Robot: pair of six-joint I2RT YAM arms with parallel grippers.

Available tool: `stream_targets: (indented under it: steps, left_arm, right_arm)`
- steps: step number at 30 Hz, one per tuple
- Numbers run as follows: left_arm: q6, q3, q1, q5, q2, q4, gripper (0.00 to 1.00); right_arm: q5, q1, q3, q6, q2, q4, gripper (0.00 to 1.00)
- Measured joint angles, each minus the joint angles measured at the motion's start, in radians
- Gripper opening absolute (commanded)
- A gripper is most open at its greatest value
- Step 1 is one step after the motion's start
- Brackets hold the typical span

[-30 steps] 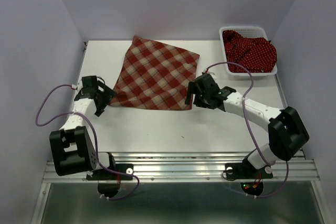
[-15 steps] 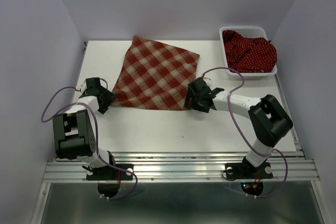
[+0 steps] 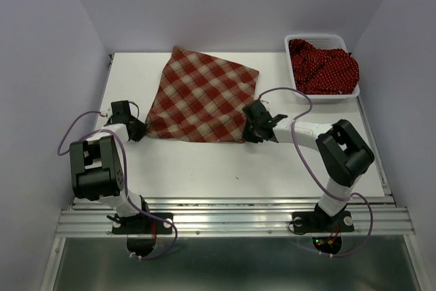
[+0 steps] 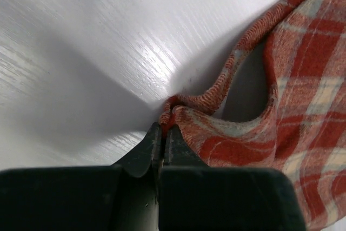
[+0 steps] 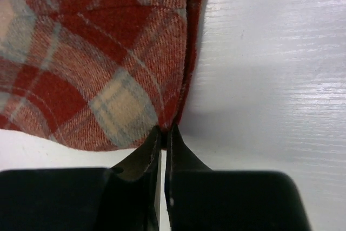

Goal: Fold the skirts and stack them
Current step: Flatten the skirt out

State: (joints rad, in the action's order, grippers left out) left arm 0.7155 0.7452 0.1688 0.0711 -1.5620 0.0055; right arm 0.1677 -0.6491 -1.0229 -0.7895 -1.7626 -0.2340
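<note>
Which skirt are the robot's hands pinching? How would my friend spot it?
On the white table, the checked skirt lies spread flat, left gripper and right gripper pinching its near corners. Its red and cream squares set it apart from the dotted skirts bunched in the basket.

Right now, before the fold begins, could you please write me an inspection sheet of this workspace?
Surface: white table, no spills seen.
Job's things: checked skirt spread flat at the centre; dotted skirts bunched in the white basket at the far right corner.
Clutter: nothing seen.
Grippers: left gripper shut on the checked skirt's near left corner; right gripper shut on its near right corner.
Cables: purple cables, one loop at each arm.
Surroundings: plain pale walls; metal rail at the near edge.
</note>
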Motion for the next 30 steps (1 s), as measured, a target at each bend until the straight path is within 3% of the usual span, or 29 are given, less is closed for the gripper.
stream_targets:
  steps: [5, 10, 15, 23, 30]
  left_arm:
    - [-0.001, -0.026, 0.001, 0.04, 0.093, -0.027, 0.0]
    - [0.033, -0.031, -0.004, 0.065, 0.508, -0.082, 0.0]
    - [0.068, 0.195, -0.012, 0.048, 0.752, -0.132, 0.0]
    - [0.074, 0.659, -0.012, 0.02, 0.735, -0.116, 0.0]
    - [0.068, 0.838, -0.012, 0.026, 0.567, -0.087, 0.0]
  right_arm:
    - [-0.018, 0.0, 0.035, 0.049, 0.131, -0.005, 0.01]
    - [-0.016, 0.0, 0.027, 0.131, 0.447, -0.029, 0.01]
    - [-0.014, 0.0, -0.109, 0.229, 0.658, -0.062, 0.01]
    - [-0.034, 0.0, -0.383, 0.388, 0.742, -0.058, 0.01]
    - [0.021, 0.002, -0.545, 0.498, 0.629, -0.024, 0.01]
